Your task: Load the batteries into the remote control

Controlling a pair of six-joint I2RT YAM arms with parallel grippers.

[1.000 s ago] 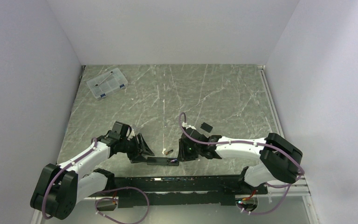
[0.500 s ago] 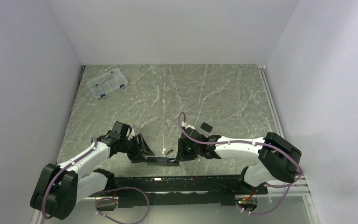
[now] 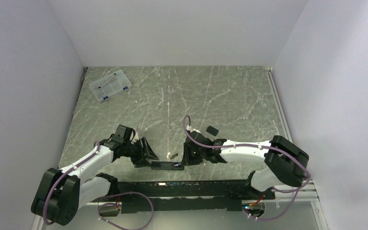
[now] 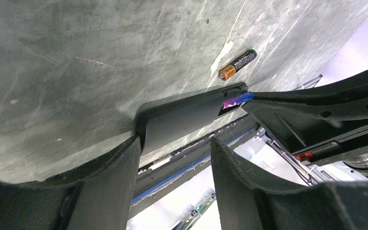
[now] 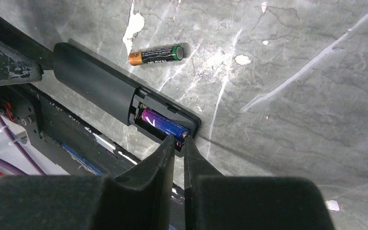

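At the table's [image 3: 230,96] near edge lie one remote [image 5: 96,88] and two batteries, one [image 5: 165,125] in its bay under the nearly-closed right gripper [image 5: 178,140], one [image 5: 155,54] loose beside; the left gripper [image 4: 175,148], half-spread, straddles the remote's end.

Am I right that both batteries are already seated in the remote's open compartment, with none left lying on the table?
Not quite: only the purple battery sits in the remote. The gold-ended battery lies on the table beside it, as the right wrist view shows.

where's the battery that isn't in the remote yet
The loose battery lies flat on the table, just beyond the remote, apart from both pincers.
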